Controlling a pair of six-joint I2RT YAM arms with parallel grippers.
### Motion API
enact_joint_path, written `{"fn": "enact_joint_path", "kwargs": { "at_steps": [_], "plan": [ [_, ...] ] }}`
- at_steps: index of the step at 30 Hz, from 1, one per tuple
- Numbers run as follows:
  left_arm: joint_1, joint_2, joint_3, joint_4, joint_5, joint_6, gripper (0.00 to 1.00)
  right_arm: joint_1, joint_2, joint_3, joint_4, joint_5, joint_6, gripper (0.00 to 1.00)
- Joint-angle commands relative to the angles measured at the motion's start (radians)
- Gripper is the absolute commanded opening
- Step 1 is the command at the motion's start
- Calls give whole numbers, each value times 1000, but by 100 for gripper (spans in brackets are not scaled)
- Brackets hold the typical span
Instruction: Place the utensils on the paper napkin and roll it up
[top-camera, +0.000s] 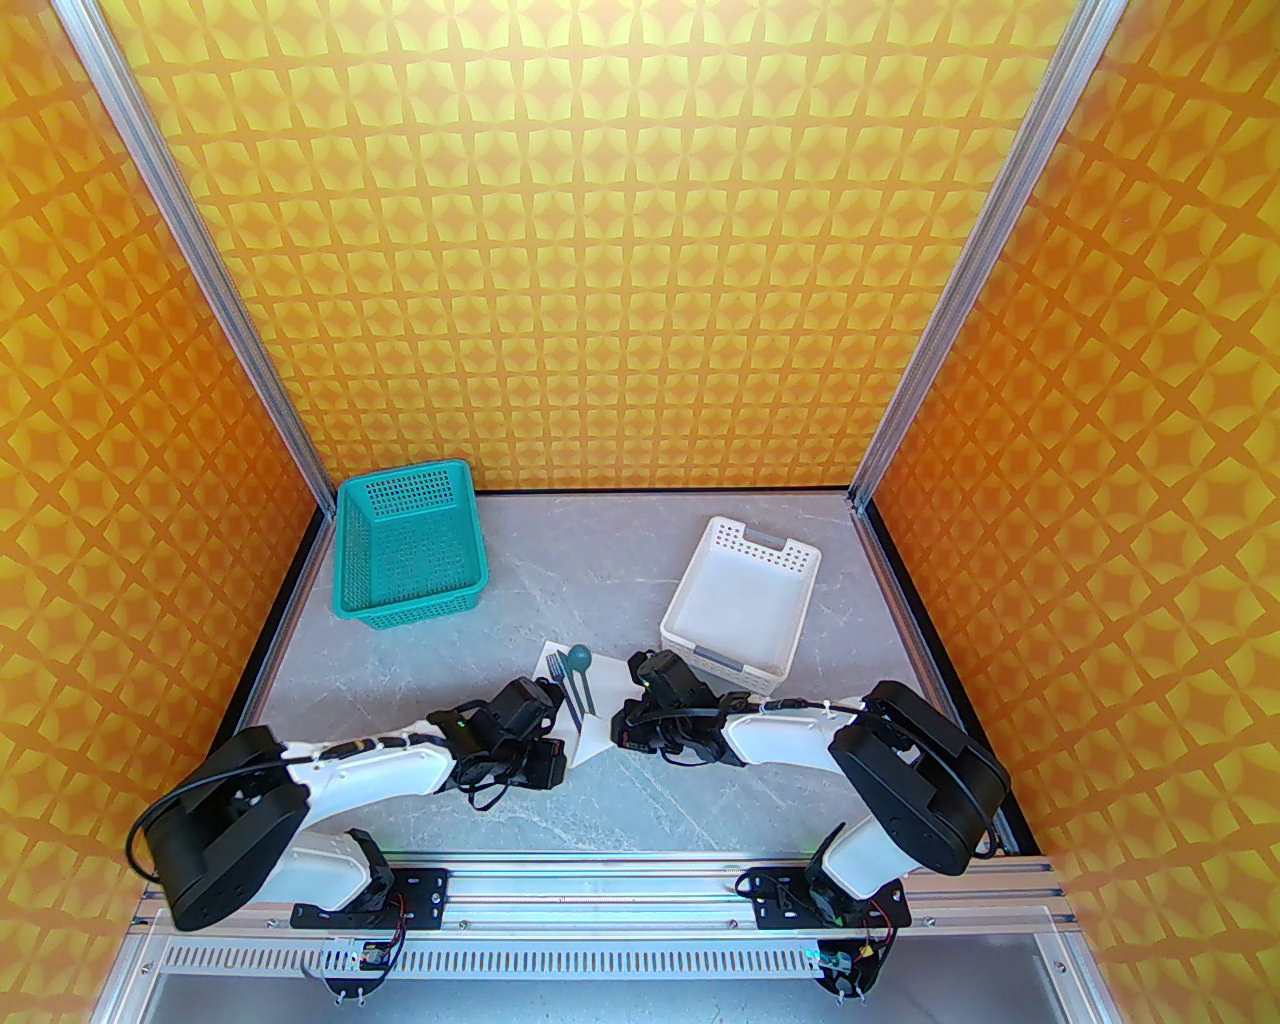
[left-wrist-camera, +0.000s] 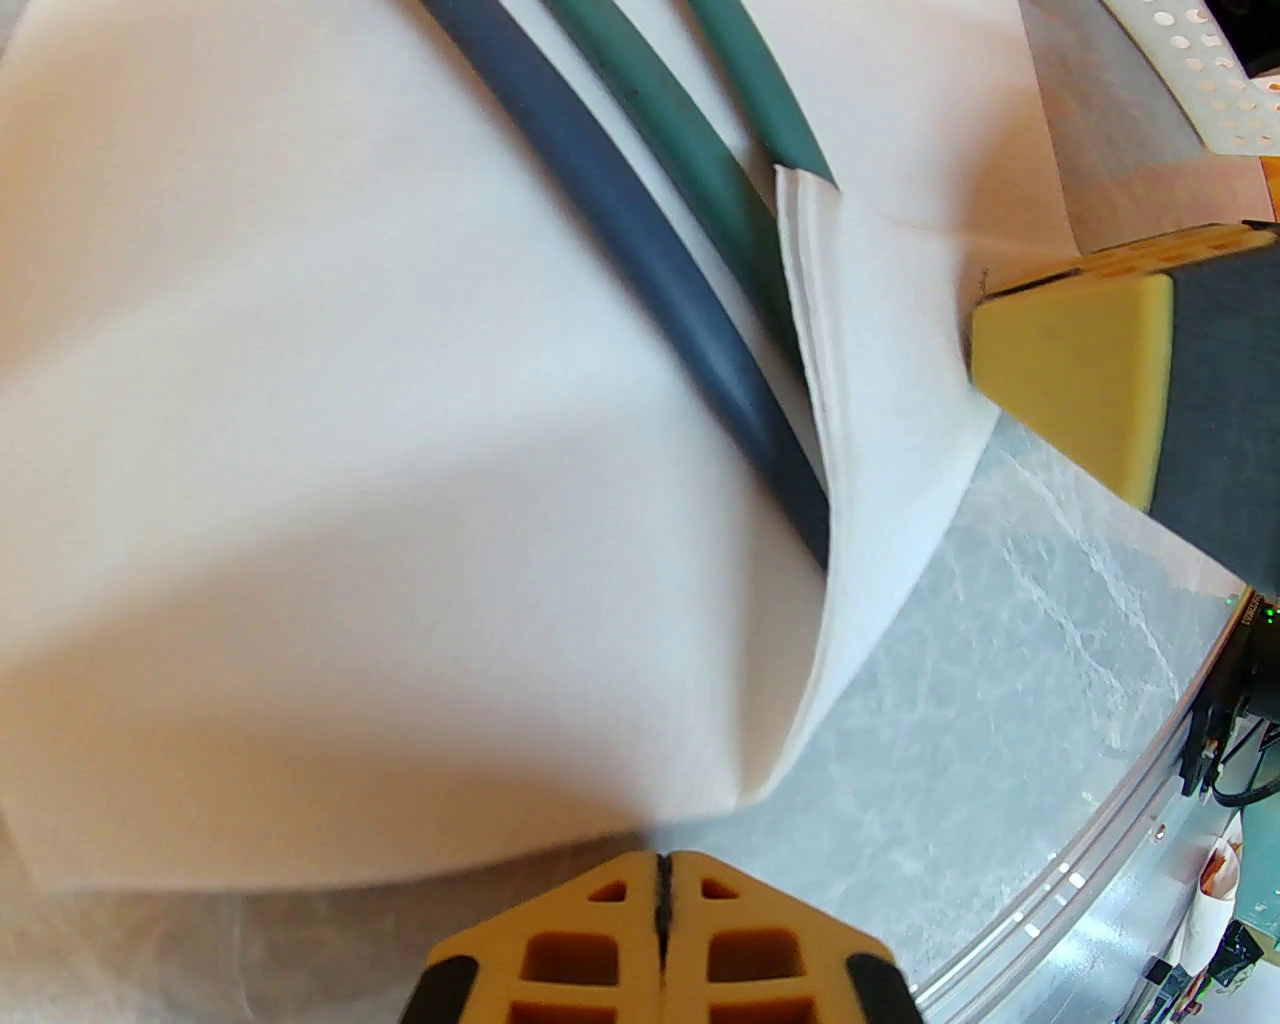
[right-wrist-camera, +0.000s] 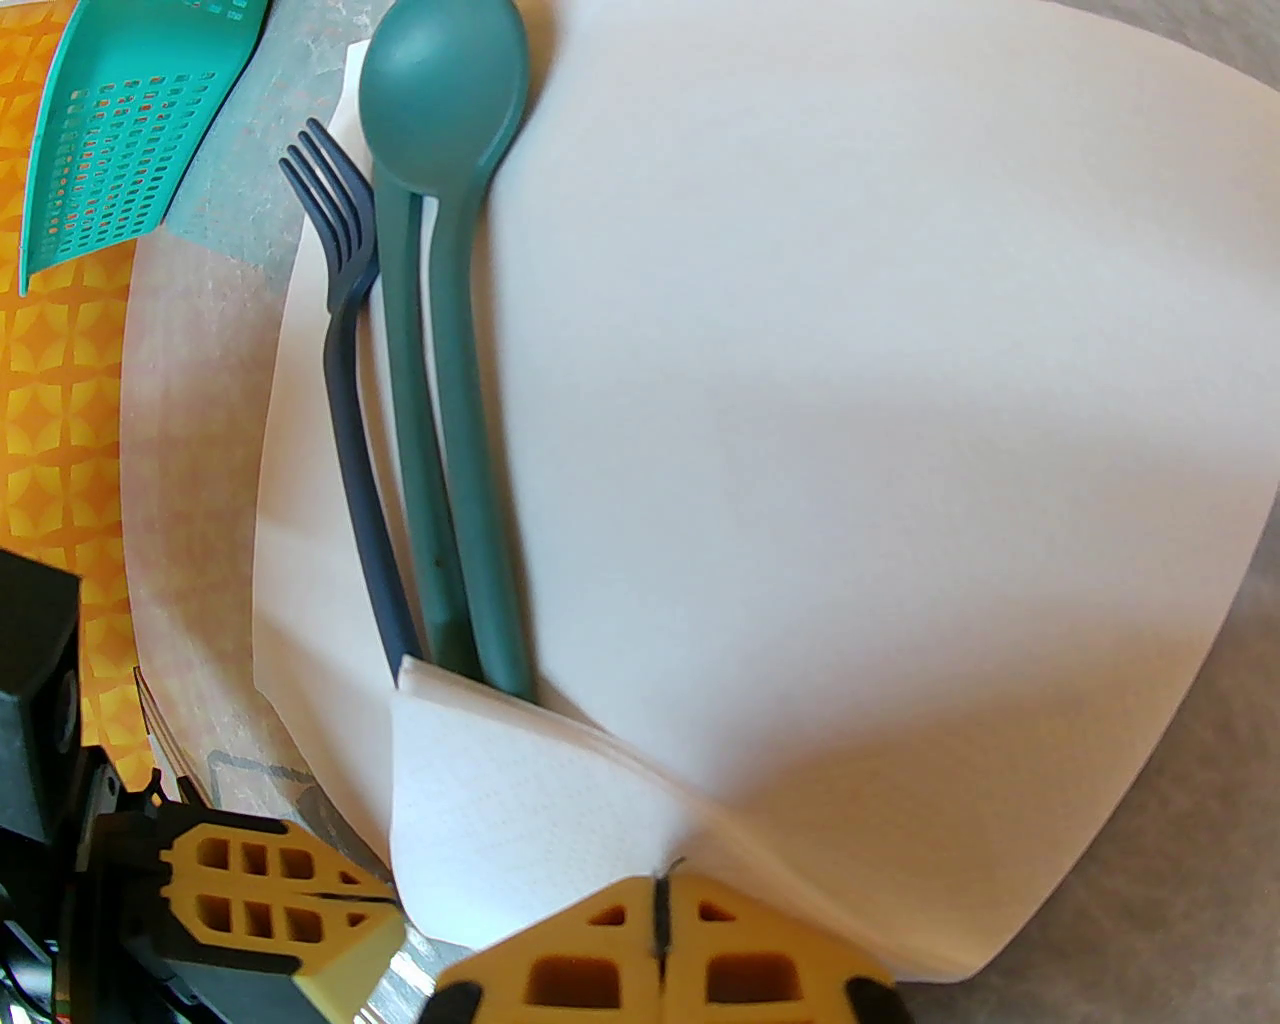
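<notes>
The white paper napkin (top-camera: 590, 712) (right-wrist-camera: 850, 420) lies between my two wrists. On its left part lie the utensils side by side: a dark blue fork (right-wrist-camera: 340, 300), a teal spoon (right-wrist-camera: 445, 90) (top-camera: 580, 657) and a teal knife (right-wrist-camera: 415, 450) partly under the spoon. The napkin's near corner is folded up over the handle ends (left-wrist-camera: 640, 230). My right gripper (right-wrist-camera: 660, 890) (top-camera: 622, 735) is shut on that fold. My left gripper (left-wrist-camera: 662, 870) (top-camera: 560, 758) is shut, with its tips at the napkin's near edge; I cannot tell whether it pinches paper.
A teal perforated basket (top-camera: 410, 550) stands at the back left. A white perforated tray (top-camera: 740, 610) sits at the back right, just beyond my right wrist. The grey marble table (top-camera: 600, 800) runs bare between the arms and the front rail.
</notes>
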Motion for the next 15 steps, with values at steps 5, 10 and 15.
{"fn": "enact_joint_path", "kwargs": {
  "at_steps": [5, 10, 15],
  "plan": [
    [6, -33, 34, 47, 70, 1, 0, 1, 12, -19, -102, 55, -14, 0],
    [7, 58, 72, 144, 116, -41, 0, 1, 14, -20, -96, 49, -12, 0],
    [15, 133, 109, 186, 116, -53, 0, 1, 15, -20, -95, 44, -11, 0]
  ]
}}
